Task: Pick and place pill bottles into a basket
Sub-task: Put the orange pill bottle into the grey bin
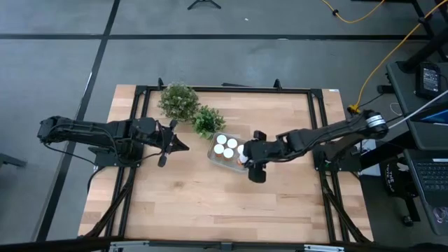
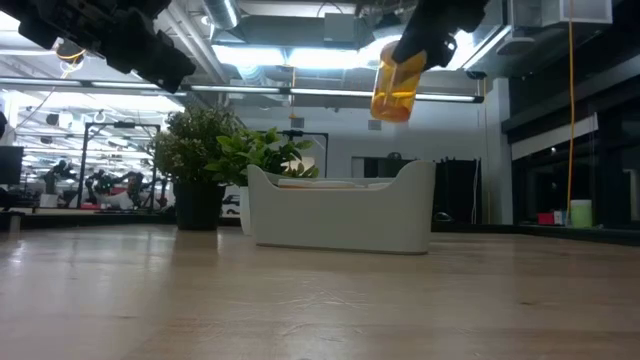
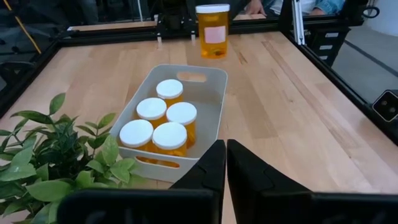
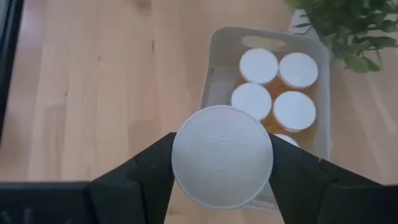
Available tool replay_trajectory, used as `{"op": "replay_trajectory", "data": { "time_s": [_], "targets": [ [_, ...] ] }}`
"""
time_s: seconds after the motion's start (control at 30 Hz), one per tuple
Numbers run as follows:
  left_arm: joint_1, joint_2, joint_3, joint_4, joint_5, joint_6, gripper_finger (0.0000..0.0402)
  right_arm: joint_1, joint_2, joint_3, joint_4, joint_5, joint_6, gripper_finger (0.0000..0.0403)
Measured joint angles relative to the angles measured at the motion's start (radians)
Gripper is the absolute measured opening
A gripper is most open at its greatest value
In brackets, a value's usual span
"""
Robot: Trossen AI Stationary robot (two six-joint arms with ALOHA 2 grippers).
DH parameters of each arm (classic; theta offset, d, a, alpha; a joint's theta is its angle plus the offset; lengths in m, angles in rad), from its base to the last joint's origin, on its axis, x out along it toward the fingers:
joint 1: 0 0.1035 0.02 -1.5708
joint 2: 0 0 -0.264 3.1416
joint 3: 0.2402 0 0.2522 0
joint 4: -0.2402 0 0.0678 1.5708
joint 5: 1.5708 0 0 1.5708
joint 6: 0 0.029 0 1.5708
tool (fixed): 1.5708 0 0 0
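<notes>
The pale grey-blue basket [image 1: 214, 155] stands on the table's middle, with several orange white-capped pill bottles [image 3: 168, 118] standing upright in it. My right gripper [image 4: 222, 158] is shut on one more pill bottle [image 2: 397, 88] and holds it high above the basket's right end [image 2: 415, 195]. The held bottle also shows in the left wrist view [image 3: 212, 31]. My left gripper [image 3: 226, 163] is shut and empty. It hovers left of the basket, next to the smaller plant [image 1: 206, 120]. My right gripper pinches the bottle's round white cap [image 4: 186, 155] between its two fingers [image 4: 149, 174], one on each side of the cap's rim. The fingers come from above, pointing down. The bottle hangs below them, slightly tilted, lifted clear above the basket.
Two green potted plants [image 1: 178, 100] stand close behind the basket's left end, toward the far edge. A black frame rail [image 1: 318, 126] runs along the table's sides. Bare wood [image 1: 224, 203] lies between the basket and the near edge.
</notes>
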Motion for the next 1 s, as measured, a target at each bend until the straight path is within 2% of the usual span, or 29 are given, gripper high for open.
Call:
{"op": "replay_trajectory", "data": {
  "time_s": [0.33,0.73,1.0],
  "targets": [
    [0.000,0.000,0.000,0.001,0.000,-0.005,0.0006,-0.001,0.072,-0.001,0.048,0.001,0.002,0.0225],
    [0.000,0.000,0.000,0.001,0.000,0.002,0.0008,-0.073,0.159,-0.001,0.049,0.009,0.001,0.0225],
    [0.000,0.000,0.000,0.000,0.000,0.019,0.0002,-0.076,0.188,-0.001,0.057,0.010,0.008,0.0225]
  ]
}}
